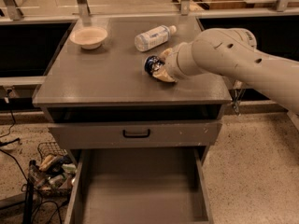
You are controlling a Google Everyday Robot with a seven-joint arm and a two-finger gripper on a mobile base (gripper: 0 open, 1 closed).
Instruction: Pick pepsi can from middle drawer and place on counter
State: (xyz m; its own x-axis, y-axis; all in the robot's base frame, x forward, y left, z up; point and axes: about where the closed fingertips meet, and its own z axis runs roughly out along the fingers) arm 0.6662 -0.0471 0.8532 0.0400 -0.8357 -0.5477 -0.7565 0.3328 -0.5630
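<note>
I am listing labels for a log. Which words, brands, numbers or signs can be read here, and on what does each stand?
No text can be read here.
The can, on the counter at the gripper: white and red marks, no legible letters.
The bottle: white label, print too blurred to read.
The bowl, drawer front and arm: no text seen.

The light is warm, brownish and rather dim. It comes from above and leaves a pale shine at the back of the surface (107,78). The gripper (159,66), opening around the pepsi can (151,64) on the surface's right side, makes a small dark shadow underneath. The middle drawer (140,190) is shady at its far end.
</note>
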